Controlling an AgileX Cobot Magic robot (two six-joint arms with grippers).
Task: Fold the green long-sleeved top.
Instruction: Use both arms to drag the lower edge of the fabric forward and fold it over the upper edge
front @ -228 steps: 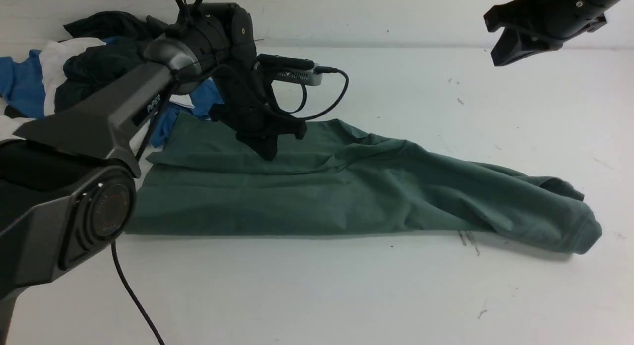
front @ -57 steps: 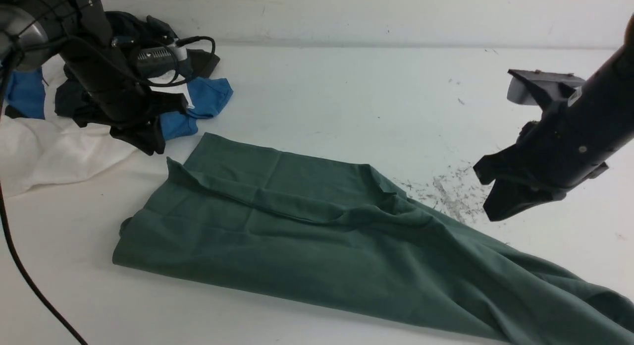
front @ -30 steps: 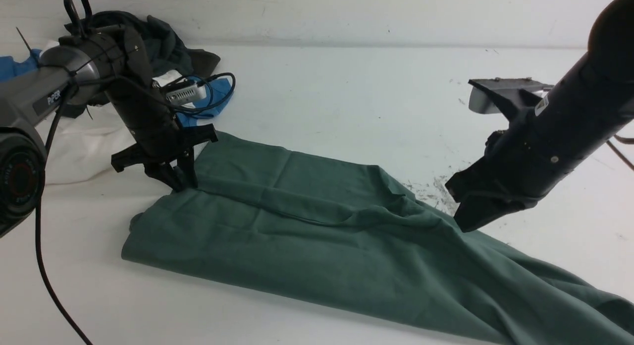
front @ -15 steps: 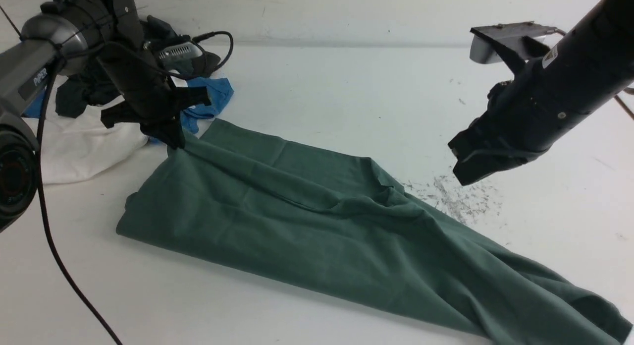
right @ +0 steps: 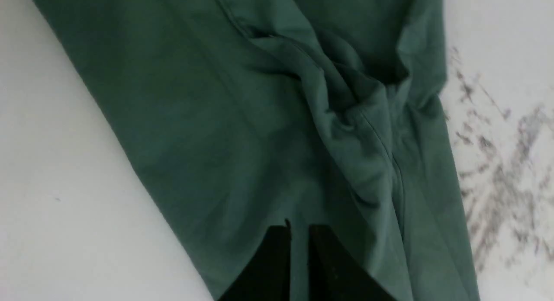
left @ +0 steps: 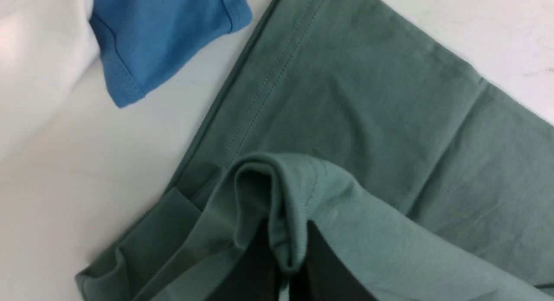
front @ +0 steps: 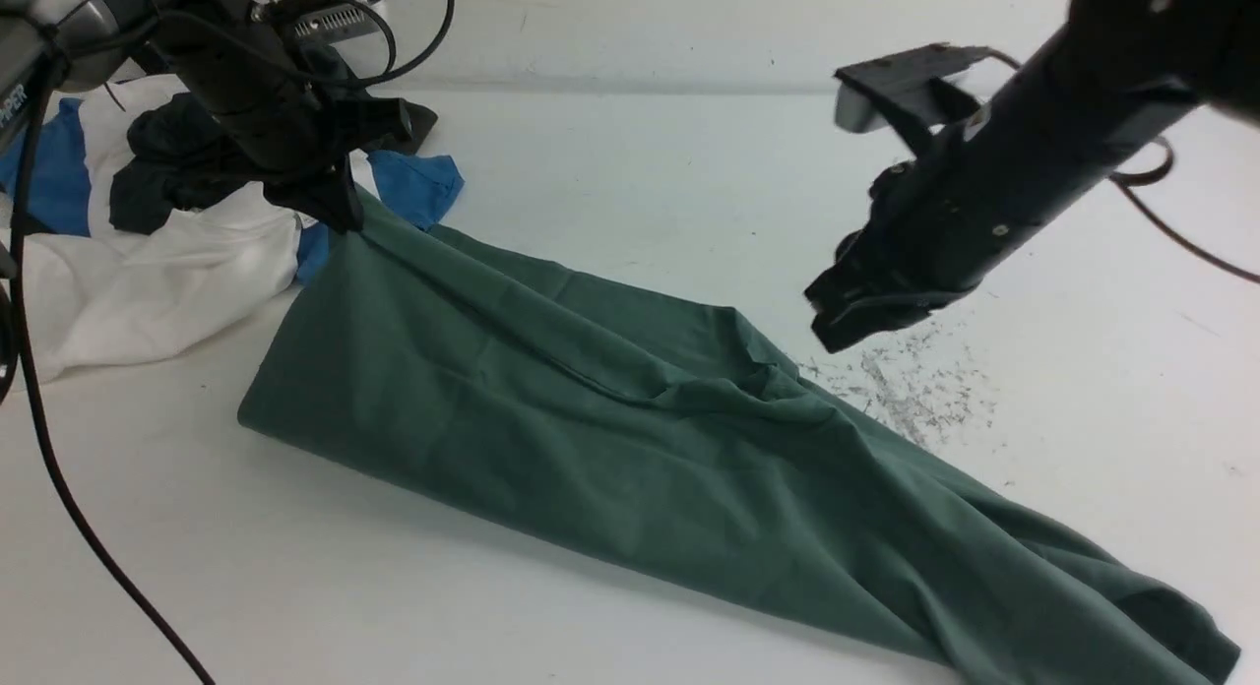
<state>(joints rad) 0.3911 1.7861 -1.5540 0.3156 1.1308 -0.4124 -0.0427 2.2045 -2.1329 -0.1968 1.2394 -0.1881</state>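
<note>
White capital letters are seen on the dark grey link of the left arm (front: pixel 14 99), at the front view's left edge, up and to the left of the green long-sleeved top (front: pixel 630 439). The word is cut off by the frame, and only its ending, "PER", can be read, set slantwise along the link. On the top itself, as shown in the front view and both wrist views, no print or label can be read.
</note>
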